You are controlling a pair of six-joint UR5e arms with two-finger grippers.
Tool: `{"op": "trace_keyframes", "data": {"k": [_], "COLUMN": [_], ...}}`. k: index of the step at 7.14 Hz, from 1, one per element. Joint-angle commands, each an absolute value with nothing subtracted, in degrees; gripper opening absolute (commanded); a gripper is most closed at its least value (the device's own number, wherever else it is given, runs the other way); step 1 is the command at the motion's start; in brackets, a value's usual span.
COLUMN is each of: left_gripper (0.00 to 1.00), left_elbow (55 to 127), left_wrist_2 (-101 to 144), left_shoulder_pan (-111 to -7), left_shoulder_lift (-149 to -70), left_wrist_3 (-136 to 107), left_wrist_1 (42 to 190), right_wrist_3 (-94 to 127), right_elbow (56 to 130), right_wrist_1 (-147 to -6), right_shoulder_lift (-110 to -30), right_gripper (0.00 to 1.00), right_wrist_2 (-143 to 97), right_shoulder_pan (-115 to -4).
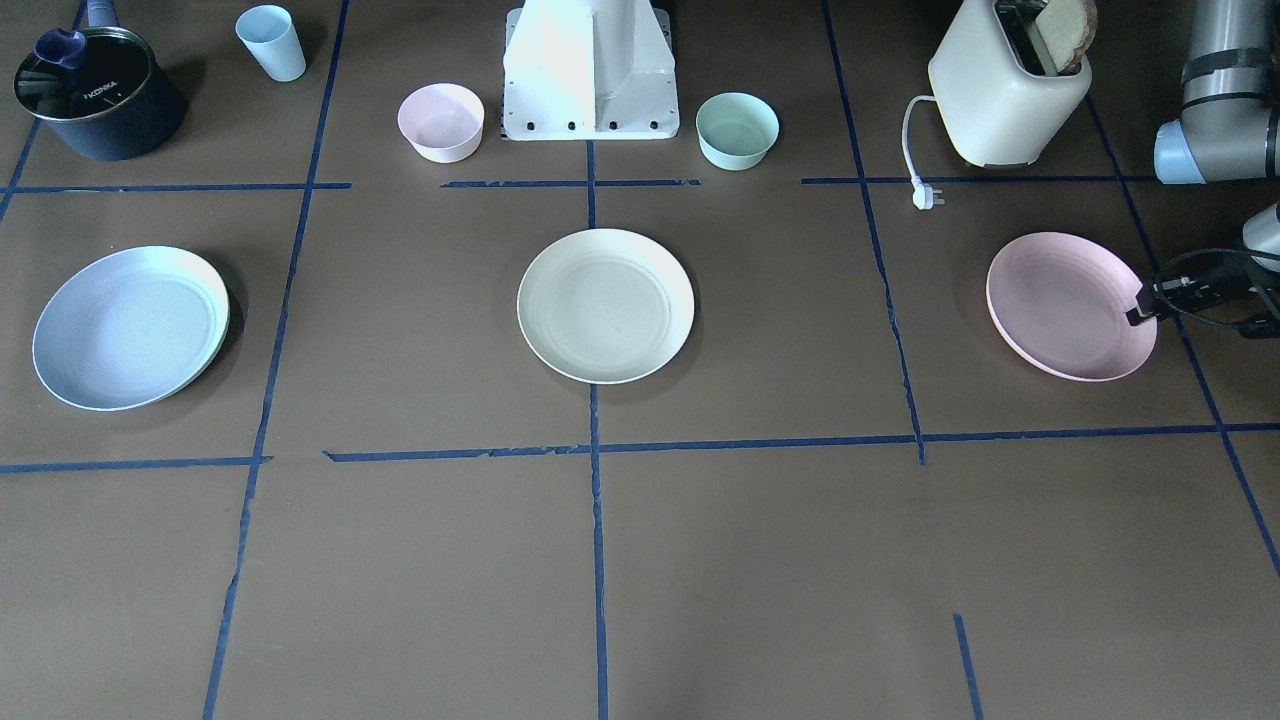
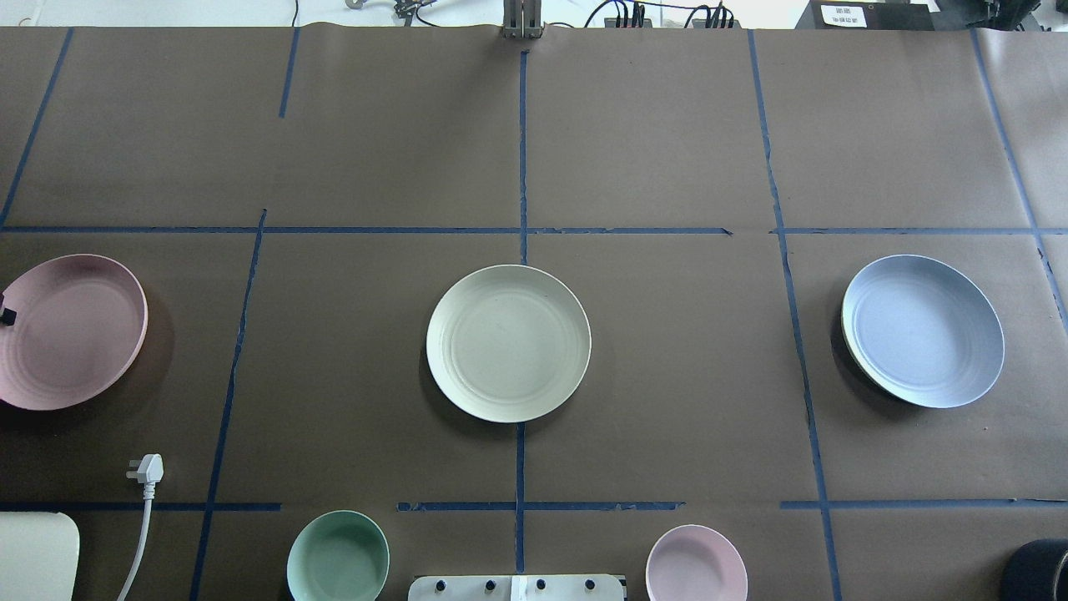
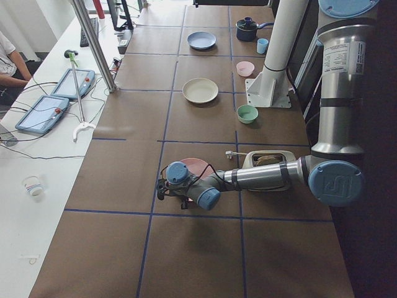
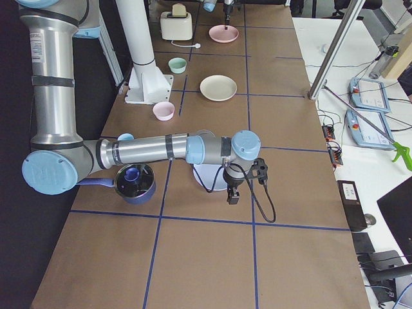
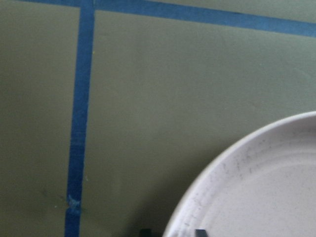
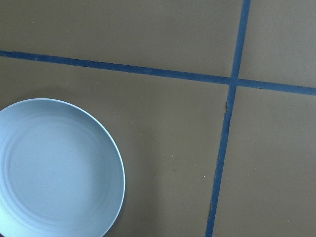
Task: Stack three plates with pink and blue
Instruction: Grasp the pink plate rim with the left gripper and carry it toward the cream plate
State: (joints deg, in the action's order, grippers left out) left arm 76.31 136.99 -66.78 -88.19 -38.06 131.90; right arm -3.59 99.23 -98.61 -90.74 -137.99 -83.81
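Pink plate (image 1: 1065, 305): lies on the table (image 1: 760, 560) at the robot's left end, well apart from the other 2 plates.
Left gripper (image 1: 1138, 308): sits at the pink plate's outer rim. In our wrist view, 2 dark fingertips (image 5: 146, 231) flank that rim at the bottom edge. Only slivers of them show, so we cannot tell whether they pinch it.
Cream plate (image 1: 605, 305): lies mid-table, over a tape line.
Blue plate (image 1: 130, 328): lies at the robot's right end, in 1 row with the others.
Right gripper (image 4: 232, 197): hangs pointing down, near the blue plate, off its outer end. Its jaws stand open.
Near the robot's base: pink bowl (image 1: 441, 122), mint bowl (image 1: 737, 130), toaster (image 1: 1005, 90), pot (image 1: 95, 95) and cup (image 1: 272, 42).
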Motion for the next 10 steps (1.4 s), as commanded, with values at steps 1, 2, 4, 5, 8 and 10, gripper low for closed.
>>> {"op": "trace_keyframes", "data": {"k": [1,2,4,5,8,10], "left_gripper": [0.00,0.00,0.00,0.00,0.01,0.94], "left_elbow": [78.2,80.0,83.8,87.9,88.2,87.9], "left_wrist_2": [139.5,143.1,146.3,145.1,129.9,128.8], "left_shoulder_pan": [-66.7,-66.7,-61.0,-54.8,-41.6,-38.9], "left_shoulder_lift": [-90.7,-95.3,-106.0,-109.0,-117.6,-117.2], "left_wrist_3": [-41.0,-45.1,-55.1,-61.6,-70.3,-70.2], "left_wrist_1": [135.9,136.8,136.6,136.4,135.9,135.4], "right_wrist_3": [-3.5,-3.4,-3.6,-3.5,-3.4,-3.6], "right_elbow": [99.4,99.5,100.0,100.0,100.4,100.4], "right_wrist_1": [-98.6,-98.6,-98.5,-98.5,-98.5,-98.5], "right_shoulder_lift": [-90.6,-90.4,-90.1,-89.7,-89.3,-89.3], "right_gripper": [1.00,1.00,1.00,1.00,1.00,1.00], "right_wrist_2": [-138.4,-138.5,-138.4,-138.3,-138.3,-138.3], "right_shoulder_pan": [-82.3,-82.2,-81.8,-81.0,-80.5,-80.2]}}
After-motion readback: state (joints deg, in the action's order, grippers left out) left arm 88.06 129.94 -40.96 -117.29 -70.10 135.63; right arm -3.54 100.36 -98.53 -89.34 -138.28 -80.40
